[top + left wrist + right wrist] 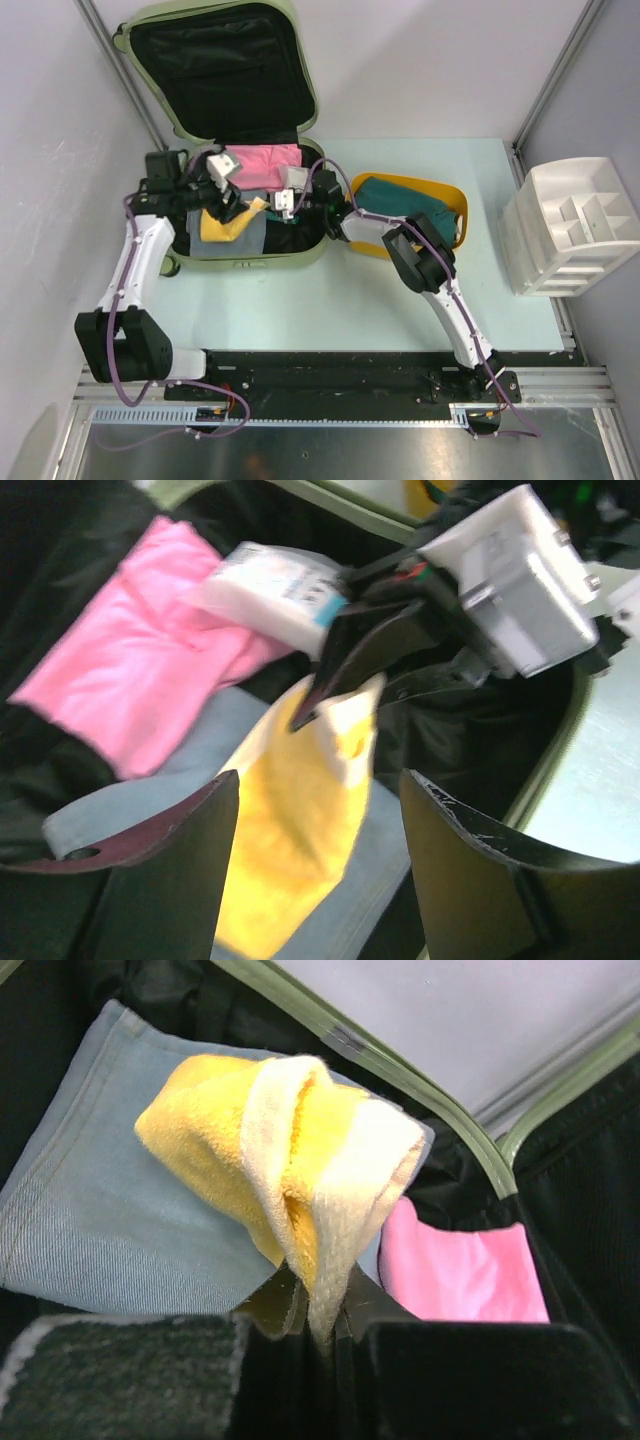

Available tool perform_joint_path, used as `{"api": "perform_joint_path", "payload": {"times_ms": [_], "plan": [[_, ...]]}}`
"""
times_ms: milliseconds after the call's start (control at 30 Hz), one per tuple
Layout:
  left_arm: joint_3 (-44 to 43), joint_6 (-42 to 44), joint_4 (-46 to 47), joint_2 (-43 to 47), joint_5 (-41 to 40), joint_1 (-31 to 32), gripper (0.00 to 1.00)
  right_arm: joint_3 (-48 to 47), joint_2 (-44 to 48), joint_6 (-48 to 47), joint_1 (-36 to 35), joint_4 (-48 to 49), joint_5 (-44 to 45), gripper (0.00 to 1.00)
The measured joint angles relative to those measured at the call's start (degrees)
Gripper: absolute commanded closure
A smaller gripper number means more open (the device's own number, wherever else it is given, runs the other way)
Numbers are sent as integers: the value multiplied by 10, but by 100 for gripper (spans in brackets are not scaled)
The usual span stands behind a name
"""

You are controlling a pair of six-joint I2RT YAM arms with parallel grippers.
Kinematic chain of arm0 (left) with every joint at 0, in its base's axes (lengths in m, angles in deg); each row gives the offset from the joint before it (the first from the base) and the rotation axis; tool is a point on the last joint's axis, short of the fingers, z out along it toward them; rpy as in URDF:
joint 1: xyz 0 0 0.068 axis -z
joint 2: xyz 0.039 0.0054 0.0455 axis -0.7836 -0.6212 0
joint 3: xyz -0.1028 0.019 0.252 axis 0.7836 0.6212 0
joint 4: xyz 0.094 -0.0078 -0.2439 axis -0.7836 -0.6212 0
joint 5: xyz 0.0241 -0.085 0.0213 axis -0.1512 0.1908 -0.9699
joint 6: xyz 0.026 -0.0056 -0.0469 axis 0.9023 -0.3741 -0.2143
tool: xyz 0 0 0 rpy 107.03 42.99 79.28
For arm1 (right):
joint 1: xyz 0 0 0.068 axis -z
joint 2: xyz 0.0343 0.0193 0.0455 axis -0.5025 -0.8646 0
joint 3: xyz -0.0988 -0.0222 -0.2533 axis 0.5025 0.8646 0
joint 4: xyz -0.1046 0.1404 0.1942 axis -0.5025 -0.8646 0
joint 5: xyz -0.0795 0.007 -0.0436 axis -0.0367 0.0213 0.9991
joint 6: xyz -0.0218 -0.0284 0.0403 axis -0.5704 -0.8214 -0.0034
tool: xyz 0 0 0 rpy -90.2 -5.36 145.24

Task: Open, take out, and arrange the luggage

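Two grippers meet inside the luggage point(262, 257), which lies open on the table's point(350, 310) far left part, lid raised toward the back wall. The right gripper point(318, 1300) is clenched on a yellow towel point(290, 1160), holding its fold above the denim point(100, 1200) near the luggage's front rim. The left gripper point(320, 780) hangs released just above the towel, fingers spread. Pink cloth point(265, 162) lies toward the luggage's hinge. A tub point(455, 200) sits near the luggage's right edge. Bare table stretches in front of the luggage.
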Motion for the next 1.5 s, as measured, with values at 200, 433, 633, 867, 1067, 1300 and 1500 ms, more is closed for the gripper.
{"api": "perform_joint_path", "payload": {"times_ms": [200,433,633,867,1067,1300,1500], "plan": [[-86,-79,2,10,14,-75,23,-3,56,106,-2,-52,66,100],[-119,-139,20,9,9,-85,23,-89,147,207,-5,-207,141,100],[-120,-174,21,-5,-22,-82,16,-269,157,247,-10,-463,228,100],[-118,-174,22,-7,-49,-33,16,-354,170,262,-8,-714,340,100],[-117,-175,22,-7,-56,-1,15,-382,170,344,22,-895,357,100],[-117,-190,24,-7,-56,-1,15,-300,203,555,141,-923,222,100],[-117,-210,27,-9,-55,-1,14,-229,251,669,152,-871,184,100]]}}
